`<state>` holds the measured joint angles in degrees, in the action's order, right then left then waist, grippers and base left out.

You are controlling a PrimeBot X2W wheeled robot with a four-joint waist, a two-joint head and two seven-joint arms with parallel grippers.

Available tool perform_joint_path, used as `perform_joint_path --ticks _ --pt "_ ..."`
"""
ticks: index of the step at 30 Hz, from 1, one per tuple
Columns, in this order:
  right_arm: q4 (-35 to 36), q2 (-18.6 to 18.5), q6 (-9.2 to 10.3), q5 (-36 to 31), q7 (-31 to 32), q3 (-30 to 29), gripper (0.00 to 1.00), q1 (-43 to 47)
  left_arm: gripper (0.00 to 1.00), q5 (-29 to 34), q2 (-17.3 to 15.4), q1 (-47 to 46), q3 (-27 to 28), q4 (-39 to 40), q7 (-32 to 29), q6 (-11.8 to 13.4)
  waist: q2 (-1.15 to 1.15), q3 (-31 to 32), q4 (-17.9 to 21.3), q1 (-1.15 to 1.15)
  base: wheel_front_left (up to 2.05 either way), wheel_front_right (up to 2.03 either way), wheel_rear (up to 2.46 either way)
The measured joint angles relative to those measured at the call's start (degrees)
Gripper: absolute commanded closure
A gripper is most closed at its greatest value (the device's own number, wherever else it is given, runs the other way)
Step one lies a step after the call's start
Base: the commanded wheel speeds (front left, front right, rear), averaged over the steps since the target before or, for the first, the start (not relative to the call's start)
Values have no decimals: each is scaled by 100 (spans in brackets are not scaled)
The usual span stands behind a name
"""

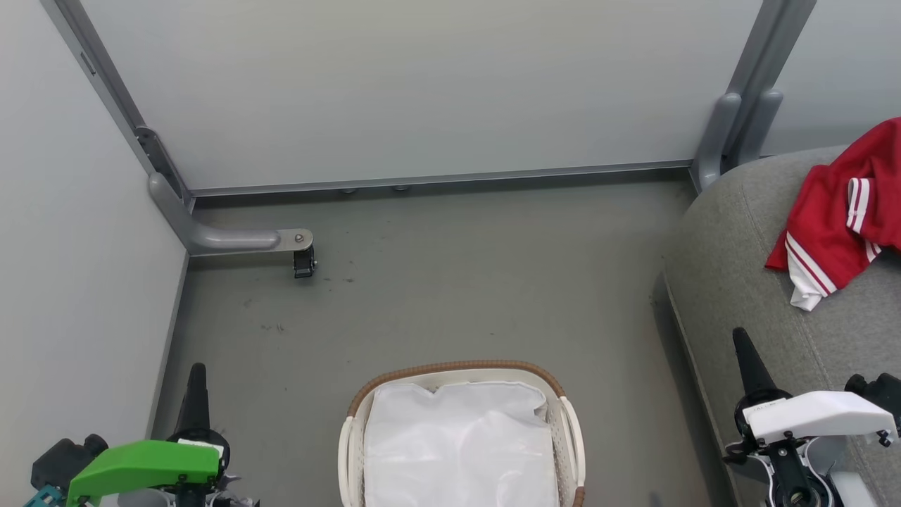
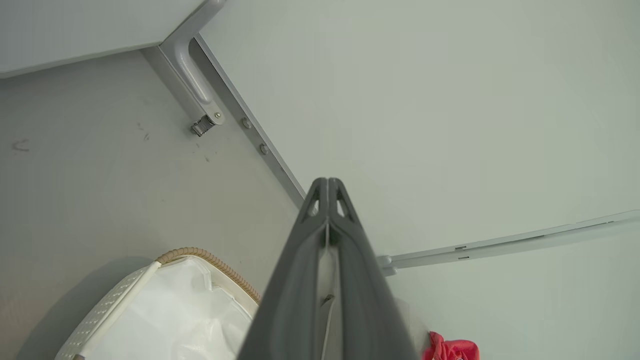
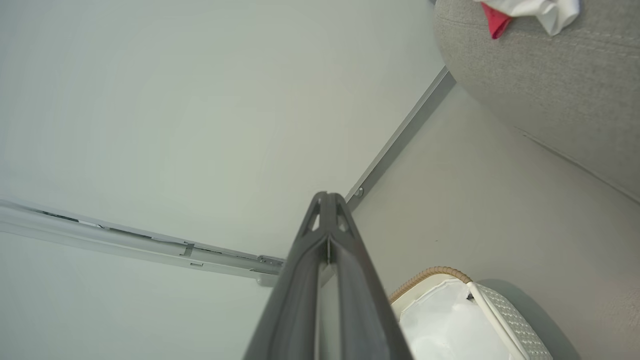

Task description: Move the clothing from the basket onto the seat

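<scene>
The red clothing (image 1: 845,211) with white stripes lies crumpled on the grey seat (image 1: 732,253) at the right. The basket (image 1: 461,372) stands on the floor at bottom centre, holding just a white liner sheet (image 1: 457,443). My left gripper (image 1: 196,370) is at lower left, shut and holding nothing, well left of the basket. My right gripper (image 1: 740,336) is at lower right over the seat's front edge, shut and holding nothing, below the clothing. Both pairs of jaws are pressed together in the wrist views (image 2: 327,182) (image 3: 327,196).
Pale partition walls close off the back and left, with grey metal posts and a floor bracket on a caster (image 1: 303,262) at the left. Grey floor (image 1: 450,282) lies between the basket and the back wall. The seat blocks the right side.
</scene>
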<state>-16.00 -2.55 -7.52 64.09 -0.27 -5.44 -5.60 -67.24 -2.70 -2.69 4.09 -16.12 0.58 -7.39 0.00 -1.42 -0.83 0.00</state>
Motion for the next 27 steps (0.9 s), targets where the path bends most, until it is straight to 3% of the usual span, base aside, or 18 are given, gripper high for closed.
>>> perform_joint_path --ticks 27 --pt "94 -7 2 1466 355 -56 100 -11 100 -1299 -4 -154 119 103 -360 0 0 58 39 0 0 0 0"
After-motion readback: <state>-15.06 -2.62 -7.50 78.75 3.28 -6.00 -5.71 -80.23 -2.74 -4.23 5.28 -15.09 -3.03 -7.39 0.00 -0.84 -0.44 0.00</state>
